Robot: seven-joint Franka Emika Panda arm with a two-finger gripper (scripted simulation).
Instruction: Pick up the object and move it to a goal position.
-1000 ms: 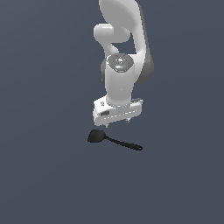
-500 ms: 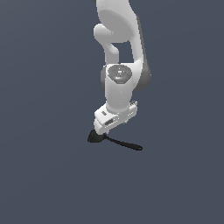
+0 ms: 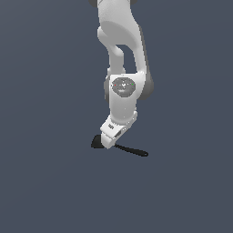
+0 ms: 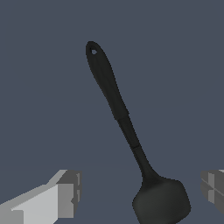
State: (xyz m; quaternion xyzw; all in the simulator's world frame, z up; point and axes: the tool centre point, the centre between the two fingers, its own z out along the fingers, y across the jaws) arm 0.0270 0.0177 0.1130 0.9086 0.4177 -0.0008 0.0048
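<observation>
Spatula [image 4: 131,140]: black, flat on the surface, head between my tips.
Fingers [image 4: 70,192]: mine spread wide, gripping nothing.

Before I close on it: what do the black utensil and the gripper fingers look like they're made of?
The black utensil looks like matte plastic or silicone: uniformly black, only faint soft sheen along the handle, no metallic glint. As a simulator render, it stays uncertain. The gripper fingers look like hard pale-grey plastic or painted metal: flat, blocky faces with even shading; no rubber pads are visible.
</observation>
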